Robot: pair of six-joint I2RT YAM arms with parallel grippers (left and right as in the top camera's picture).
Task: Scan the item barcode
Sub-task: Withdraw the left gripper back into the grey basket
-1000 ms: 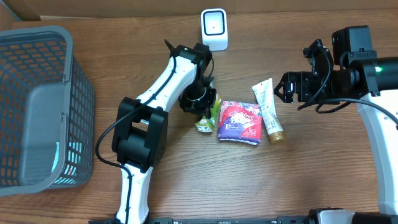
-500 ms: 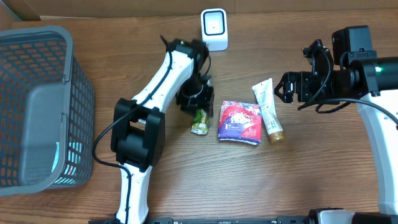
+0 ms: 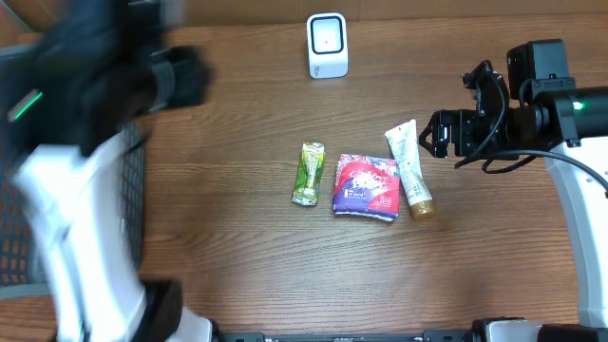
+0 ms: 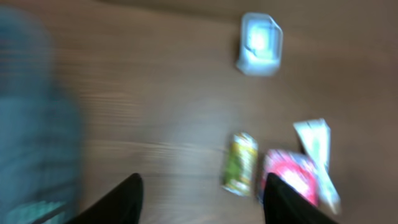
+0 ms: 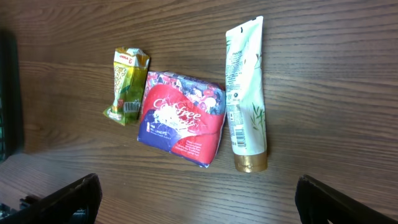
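Note:
Three items lie in a row mid-table: a green pouch [image 3: 308, 174], a red flowered packet [image 3: 366, 187] and a white tube with a gold cap [image 3: 410, 169]. The white scanner [image 3: 327, 45] stands at the table's far edge. My left arm [image 3: 104, 85] is a large blur at the left, far from the items. In the blurred left wrist view, my left gripper [image 4: 202, 190] is open and empty, with the pouch [image 4: 240, 163] ahead of it. My right gripper [image 3: 439, 135] hovers open just right of the tube, with all three items [image 5: 180, 117] below it.
A grey mesh basket [image 3: 14, 237] stands at the left edge, mostly covered by my blurred left arm. In the left wrist view it is a teal smear [image 4: 31, 124]. Bare wood lies in front of the items.
My left gripper opened and left the green pouch lying on the table. The left arm then swung up and away to the left. The right arm has not moved.

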